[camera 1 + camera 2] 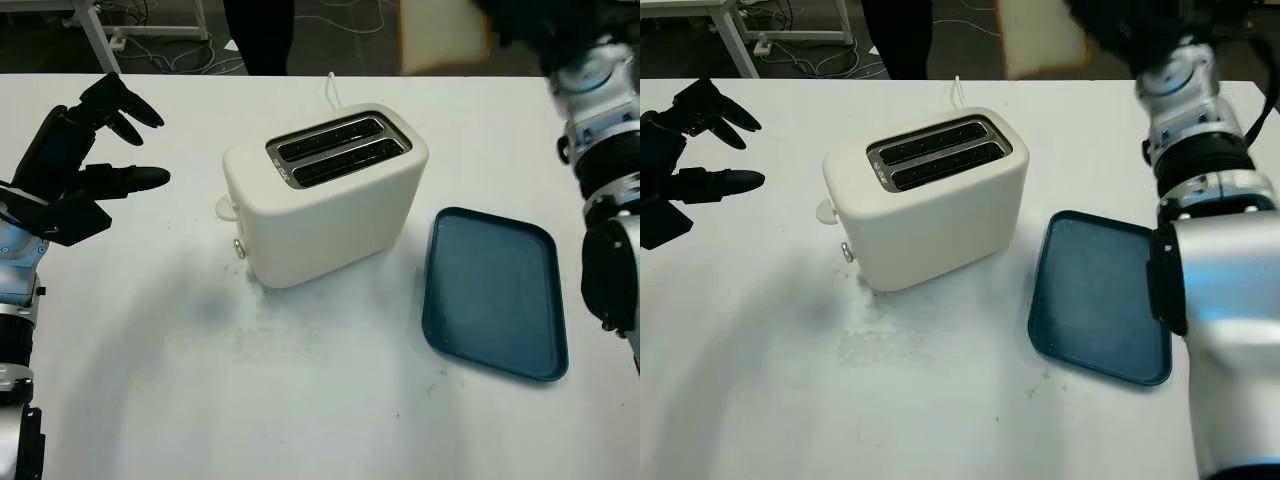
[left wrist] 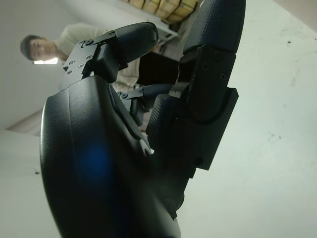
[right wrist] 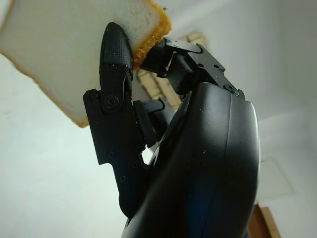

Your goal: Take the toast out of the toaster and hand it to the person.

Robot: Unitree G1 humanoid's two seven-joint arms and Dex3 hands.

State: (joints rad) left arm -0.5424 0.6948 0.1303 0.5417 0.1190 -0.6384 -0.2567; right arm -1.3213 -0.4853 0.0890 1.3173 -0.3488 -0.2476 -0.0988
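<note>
At the top right of the frame, the right hand (image 1: 1140,35) grips the toast (image 1: 1040,38) in its fingers (image 3: 116,54), high beyond the toaster (image 1: 325,195). Left hand (image 1: 85,165) is open at the left, above the worktop (image 1: 300,400). Right of the toaster lies a blue tray (image 1: 495,295).

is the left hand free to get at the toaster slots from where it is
Probably yes. The left hand is open, holds nothing, and sits above the table left of the toaster, with bare table between them. The slots face up and look empty; the right hand holds the toast up high.
</note>
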